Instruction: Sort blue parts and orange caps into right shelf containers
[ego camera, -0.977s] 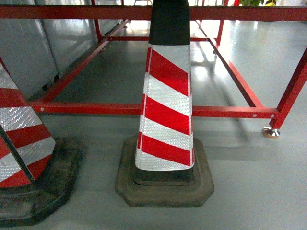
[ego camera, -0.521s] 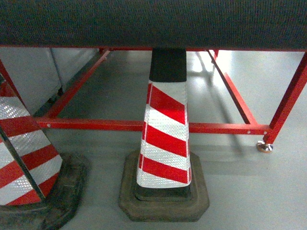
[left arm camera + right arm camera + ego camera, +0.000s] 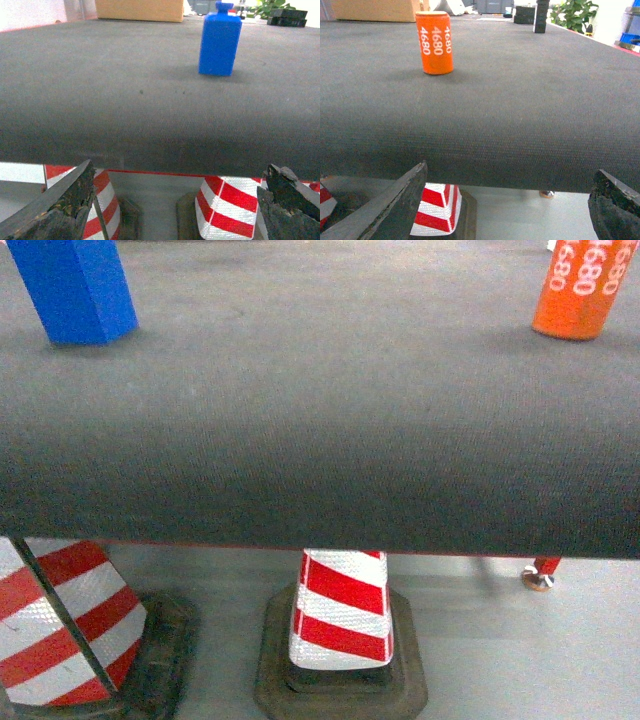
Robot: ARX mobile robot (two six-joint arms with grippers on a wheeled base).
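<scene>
A blue part [image 3: 75, 290], a square block with a small neck, stands on the dark felt table top [image 3: 330, 410] at the far left; the left wrist view shows the blue part [image 3: 220, 42] ahead and right of centre. An orange cap [image 3: 590, 290], a cylinder printed 4680, stands at the far right and appears left of centre as the orange cap [image 3: 434, 42] in the right wrist view. My left gripper [image 3: 180, 172] and right gripper [image 3: 511, 172] are held open higher than the table top, holding nothing. A bright-blue shape [image 3: 632, 30] at the edge may or may not be a container.
Two red-and-white traffic cones [image 3: 342, 620] [image 3: 60, 630] stand on the grey floor under the table's front edge. A cardboard box [image 3: 140, 10] sits at the table's far side. Black blocks [image 3: 532, 14] and a plant [image 3: 575, 15] lie beyond.
The head view has risen from the cones and red table frame up to the table top. The blue part and the orange cap have come into view.
</scene>
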